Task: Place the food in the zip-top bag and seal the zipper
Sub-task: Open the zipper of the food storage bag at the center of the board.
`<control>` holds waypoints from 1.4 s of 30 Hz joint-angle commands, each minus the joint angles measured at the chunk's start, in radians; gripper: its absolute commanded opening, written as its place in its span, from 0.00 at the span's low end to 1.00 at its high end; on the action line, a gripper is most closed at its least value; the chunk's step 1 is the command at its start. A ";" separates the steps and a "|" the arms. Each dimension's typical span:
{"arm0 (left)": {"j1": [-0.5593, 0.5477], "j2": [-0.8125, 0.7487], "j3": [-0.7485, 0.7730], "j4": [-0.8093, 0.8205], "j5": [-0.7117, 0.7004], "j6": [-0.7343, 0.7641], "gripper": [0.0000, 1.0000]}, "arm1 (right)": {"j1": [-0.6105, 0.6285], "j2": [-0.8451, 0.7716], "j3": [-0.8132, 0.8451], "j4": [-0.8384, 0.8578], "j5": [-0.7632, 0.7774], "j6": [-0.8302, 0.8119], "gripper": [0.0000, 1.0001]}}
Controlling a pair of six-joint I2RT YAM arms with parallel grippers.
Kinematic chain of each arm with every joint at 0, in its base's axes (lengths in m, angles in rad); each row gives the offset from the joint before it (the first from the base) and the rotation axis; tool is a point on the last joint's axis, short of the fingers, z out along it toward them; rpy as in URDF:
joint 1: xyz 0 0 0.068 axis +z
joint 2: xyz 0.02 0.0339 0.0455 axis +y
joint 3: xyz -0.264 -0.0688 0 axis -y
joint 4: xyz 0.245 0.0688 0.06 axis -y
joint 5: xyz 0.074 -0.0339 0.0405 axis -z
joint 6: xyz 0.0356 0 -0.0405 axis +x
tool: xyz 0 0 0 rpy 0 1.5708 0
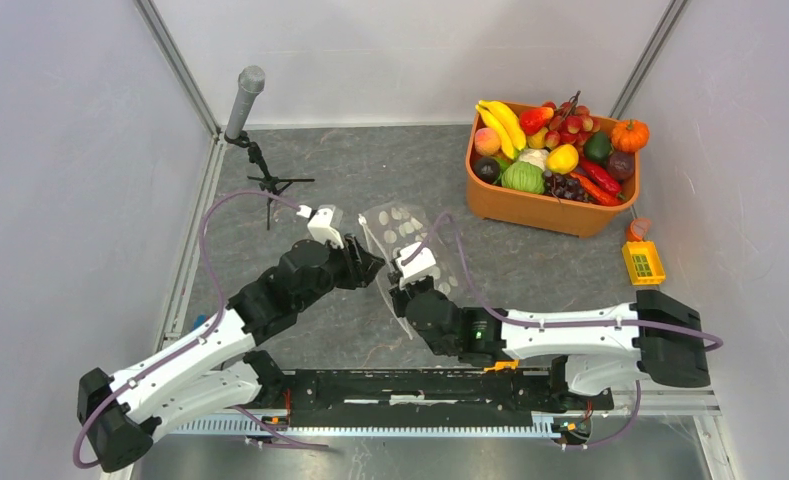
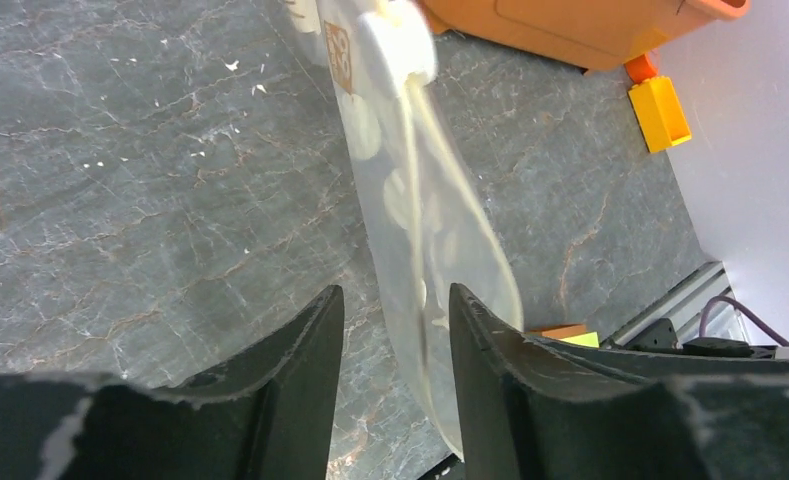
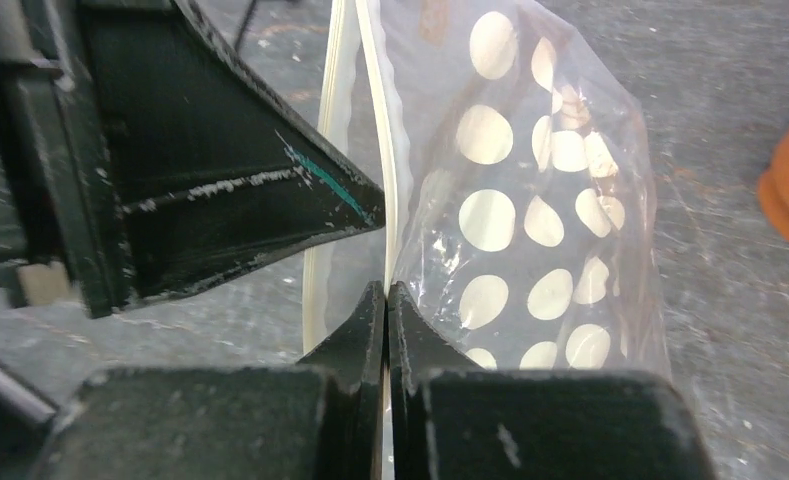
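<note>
1. Table (image 1: 370, 170): grey marbled top, lying under both grippers.
2. Left arm (image 1: 185, 355) and right arm (image 1: 570, 335): both reach in from the near edge. Their wrists meet mid-table, almost nose to nose.
3. Tub (image 1: 530, 205): orange, well ahead and to the right of the right gripper, clear of it.
4. Bag (image 3: 530, 220): clear with white dots, off the table and standing on edge between the two grippers. Its dotted body spreads to the right of the right gripper's fingertips and runs forward from them.
5. Food (image 1: 560, 158): heaped in the tub, well apart from both grippers. There are yellow, red, green and dark pieces, with an orange pumpkin (image 1: 630, 135) at the tub's far right rim.
6. Mic (image 1: 250, 130): grey foam head on a small black tripod, ahead and to the left of the left gripper.
7. Left gripper (image 2: 395, 320): jaws apart. The bag's edge hangs in the gap, closer to the right-hand finger. In the right wrist view one finger (image 3: 270, 200) has its tip against the white strip.
8. Right gripper (image 3: 386, 295): jaws pressed together, clamped on the zipper.
9. Zipper (image 3: 378, 130): narrow white strip rising straight out of the right gripper's fingertips, along the bag's left edge.
10. Yellow block (image 1: 643, 262): on the table far to the right of the right gripper, near the tub.
</note>
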 commanded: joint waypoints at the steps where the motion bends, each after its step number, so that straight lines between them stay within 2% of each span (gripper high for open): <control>1: -0.003 -0.053 -0.033 0.002 -0.051 0.038 0.51 | -0.013 -0.071 -0.012 0.134 -0.090 0.037 0.00; 6: -0.004 -0.071 -0.070 0.068 0.020 0.006 0.54 | -0.025 -0.058 0.033 0.139 -0.094 0.061 0.00; 10: -0.005 -0.081 -0.082 0.047 0.007 -0.005 0.53 | -0.039 -0.057 0.041 0.166 -0.100 0.095 0.00; 16: -0.005 -0.180 -0.111 0.029 0.008 -0.019 0.55 | -0.072 -0.047 0.075 0.223 -0.125 0.140 0.00; 21: -0.005 -0.212 -0.116 0.000 -0.008 -0.015 0.56 | -0.102 -0.020 0.150 0.269 -0.221 0.162 0.00; 24: -0.004 -0.207 -0.103 -0.006 -0.003 -0.005 0.48 | -0.103 -0.002 0.159 0.292 -0.252 0.174 0.00; 28: -0.004 -0.252 -0.083 -0.086 -0.083 0.007 0.32 | -0.110 0.002 0.147 0.296 -0.257 0.184 0.00; 30: -0.005 -0.291 -0.074 -0.122 -0.129 0.009 0.18 | -0.115 -0.003 0.135 0.293 -0.273 0.189 0.00; 31: -0.005 -0.304 -0.062 -0.140 -0.144 0.012 0.06 | -0.116 -0.006 0.128 0.292 -0.279 0.191 0.00; 32: -0.005 -0.311 -0.046 -0.156 -0.152 0.021 0.03 | -0.118 -0.010 0.119 0.292 -0.289 0.192 0.00; 39: -0.004 -0.184 0.203 -0.391 -0.187 0.113 0.02 | -0.132 -0.063 0.052 0.255 -0.342 0.222 0.00; 42: -0.012 -0.121 0.249 -0.445 -0.186 0.108 0.02 | -0.156 -0.086 0.014 0.196 -0.331 0.250 0.00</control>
